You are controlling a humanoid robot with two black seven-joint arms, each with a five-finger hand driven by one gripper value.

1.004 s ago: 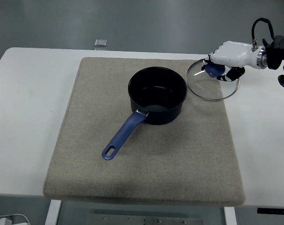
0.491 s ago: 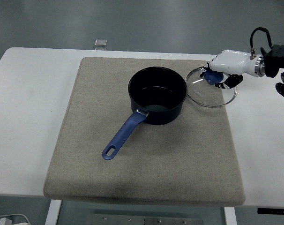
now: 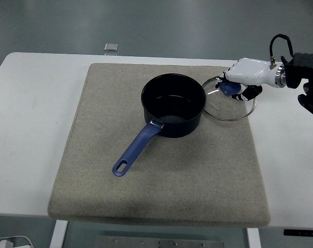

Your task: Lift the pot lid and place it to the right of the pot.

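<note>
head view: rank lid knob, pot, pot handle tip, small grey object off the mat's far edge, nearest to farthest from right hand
1. Lid knob: in the right hand's fingers, right of the pot.
2. Pot: left of the hand, mid-mat.
3. Small grey object: far edge of the table, left of the pot.
4. Handle tip: near-left of the pot, toward the table's near edge.

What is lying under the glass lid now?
Through the glass lid, grey mat shows under most of it; its right edge reaches over white table. The right hand covers the knob area.
</note>
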